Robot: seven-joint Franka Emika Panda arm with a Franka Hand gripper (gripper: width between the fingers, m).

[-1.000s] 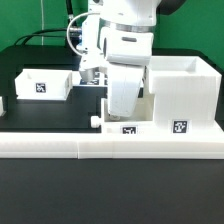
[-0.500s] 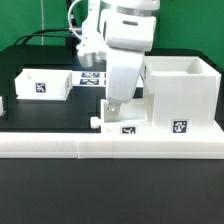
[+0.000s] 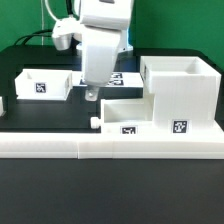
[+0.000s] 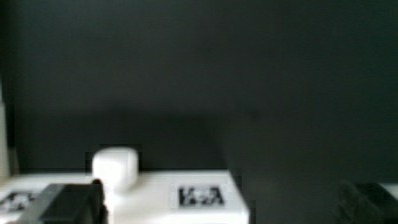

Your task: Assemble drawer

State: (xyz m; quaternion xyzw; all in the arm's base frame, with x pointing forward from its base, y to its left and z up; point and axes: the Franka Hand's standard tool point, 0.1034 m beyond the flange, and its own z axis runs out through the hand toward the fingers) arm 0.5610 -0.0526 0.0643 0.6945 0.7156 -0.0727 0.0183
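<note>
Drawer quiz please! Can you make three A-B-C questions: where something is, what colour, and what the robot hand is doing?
1. Where is the knobbed tray? A) partly inside the casing B) on top of the casing C) hanging in the air
2. What colour is the casing? A) red B) white C) blue
3. How is the gripper? A) shut on a tray B) shut on the casing C) open, empty
Answers: 1A, it sits partly inside the casing; 2B, plainly white; 3C, wrist view shows fingers apart, gripping nothing.
</note>
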